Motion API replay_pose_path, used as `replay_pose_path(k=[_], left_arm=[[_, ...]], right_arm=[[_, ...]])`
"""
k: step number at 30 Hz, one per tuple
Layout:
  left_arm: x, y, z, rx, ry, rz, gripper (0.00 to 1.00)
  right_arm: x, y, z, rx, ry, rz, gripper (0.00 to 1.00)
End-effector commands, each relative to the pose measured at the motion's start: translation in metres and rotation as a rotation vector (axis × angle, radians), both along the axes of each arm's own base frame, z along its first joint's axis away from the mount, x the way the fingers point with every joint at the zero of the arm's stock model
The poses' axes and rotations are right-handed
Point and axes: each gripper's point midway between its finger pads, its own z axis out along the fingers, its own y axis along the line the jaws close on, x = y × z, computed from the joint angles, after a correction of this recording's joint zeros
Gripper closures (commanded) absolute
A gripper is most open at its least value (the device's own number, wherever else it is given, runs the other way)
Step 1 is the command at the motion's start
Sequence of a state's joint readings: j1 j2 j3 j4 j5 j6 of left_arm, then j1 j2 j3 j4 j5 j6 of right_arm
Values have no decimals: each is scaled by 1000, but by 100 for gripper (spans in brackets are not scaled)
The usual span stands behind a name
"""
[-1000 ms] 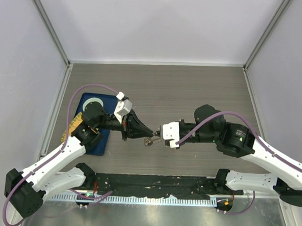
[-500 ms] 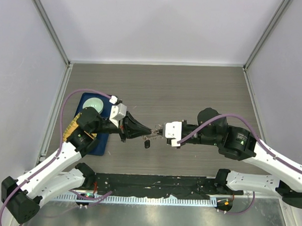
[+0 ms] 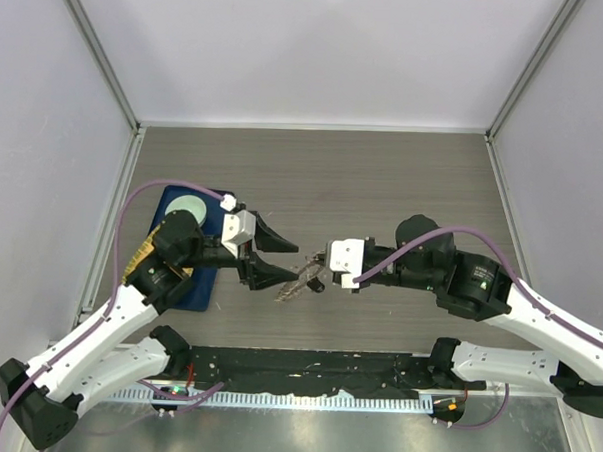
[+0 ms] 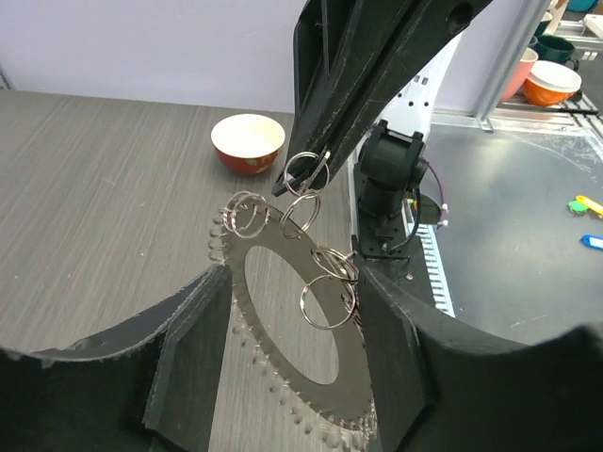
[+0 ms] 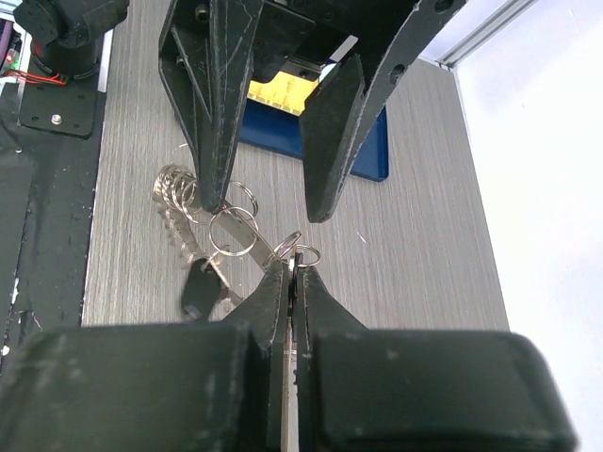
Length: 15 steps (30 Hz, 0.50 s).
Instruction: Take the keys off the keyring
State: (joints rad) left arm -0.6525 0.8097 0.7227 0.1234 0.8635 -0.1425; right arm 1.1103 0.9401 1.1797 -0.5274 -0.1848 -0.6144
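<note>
With the left end effector [image 3: 294, 263] spread apart around the keyring [image 4: 273, 247] at frame centre and the right end effector [image 5: 290, 271] clamped on only one small loop [image 5: 303, 254], the ring and its key [image 5: 200, 290] could slip loose and drop onto the tabletop [image 3: 384, 180].

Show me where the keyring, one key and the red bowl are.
keyring [image 4: 275, 235], left wrist view, upper band of the toothed ring.
key [image 5: 198, 288], right wrist view, its black head.
bowl [image 4: 248, 141], left wrist view, its cream inside.
</note>
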Motion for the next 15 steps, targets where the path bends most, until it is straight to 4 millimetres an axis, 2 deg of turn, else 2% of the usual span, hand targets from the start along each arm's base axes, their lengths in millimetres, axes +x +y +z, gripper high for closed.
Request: replay_pose_path(k=[1, 10, 15], left_arm=[[-5, 4, 26, -15, -102, -14, 39], [-6, -8, 34, 19, -54, -120, 43], [-10, -13, 30, 34, -2, -176, 46]], right_arm=[[-5, 3, 44, 133, -51, 23, 99], [-8, 5, 43, 112, -41, 50, 99], [-7, 5, 43, 114, -45, 46, 99]])
